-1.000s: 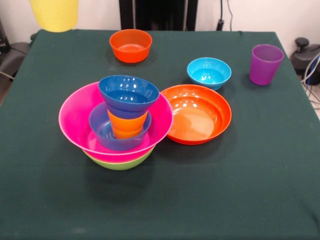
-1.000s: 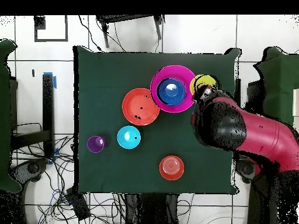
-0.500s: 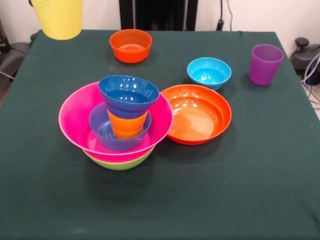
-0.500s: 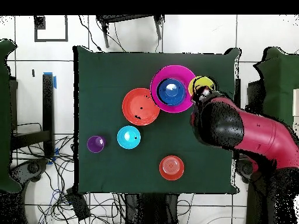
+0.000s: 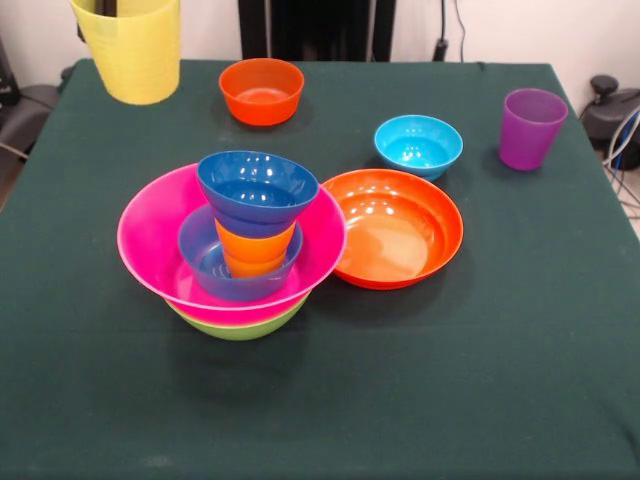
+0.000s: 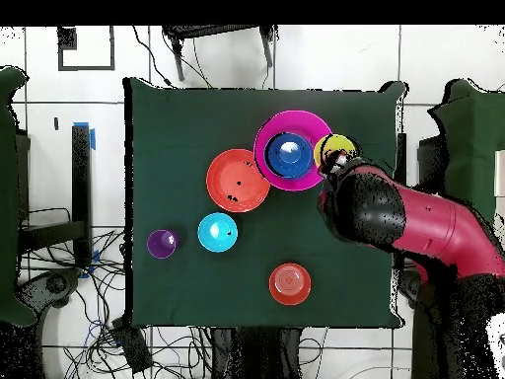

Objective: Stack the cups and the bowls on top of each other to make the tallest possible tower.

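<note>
The tower (image 5: 240, 240) stands left of centre: a lime green bowl (image 5: 240, 326) at the bottom, the big pink bowl (image 5: 150, 235) in it, then a small blue bowl (image 5: 205, 272), an orange cup (image 5: 256, 248) and a dark blue bowl (image 5: 257, 188) on top. A yellow cup (image 5: 130, 55) hangs in the air at the top left, behind and left of the tower. My gripper (image 5: 105, 6) is shut on its rim, with a dark finger showing inside. In the overhead view the yellow cup (image 6: 335, 151) sits just right of the pink bowl (image 6: 292, 150), under the red arm (image 6: 404, 212).
A shallow orange bowl (image 5: 395, 228) touches the pink bowl's right side. Behind it sit a cyan bowl (image 5: 418, 145) and a small orange bowl (image 5: 262, 90). A purple cup (image 5: 530, 128) stands upright at the far right. The table's green cloth (image 5: 320, 420) stretches in front.
The yellow cup has come lower and moved right in the front view, closer to the tower. The tower and the other bowls have not moved.
</note>
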Robot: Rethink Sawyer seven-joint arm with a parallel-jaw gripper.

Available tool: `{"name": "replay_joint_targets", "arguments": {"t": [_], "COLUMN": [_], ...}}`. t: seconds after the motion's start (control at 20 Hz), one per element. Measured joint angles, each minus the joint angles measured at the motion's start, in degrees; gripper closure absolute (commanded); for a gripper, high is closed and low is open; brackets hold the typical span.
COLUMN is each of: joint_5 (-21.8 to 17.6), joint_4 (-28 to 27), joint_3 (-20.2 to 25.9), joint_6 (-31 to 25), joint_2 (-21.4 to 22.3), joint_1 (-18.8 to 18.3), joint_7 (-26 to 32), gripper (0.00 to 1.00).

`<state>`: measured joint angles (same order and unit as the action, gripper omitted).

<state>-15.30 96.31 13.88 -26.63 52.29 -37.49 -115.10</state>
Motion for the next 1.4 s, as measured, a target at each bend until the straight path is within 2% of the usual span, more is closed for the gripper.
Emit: {"name": "replay_joint_targets", "arguments": {"t": [0.55, 1.4], "joint_5": [0.0, 0.0], "joint_4": [0.0, 0.0], "joint_3": [-0.4, -2.5], "joint_6": [0.0, 2.0], "joint_2": [-2.1, -2.1], "joint_1": [1.1, 3.0], "joint_7": [0.0, 0.0], "gripper": [1.0, 1.0]}}
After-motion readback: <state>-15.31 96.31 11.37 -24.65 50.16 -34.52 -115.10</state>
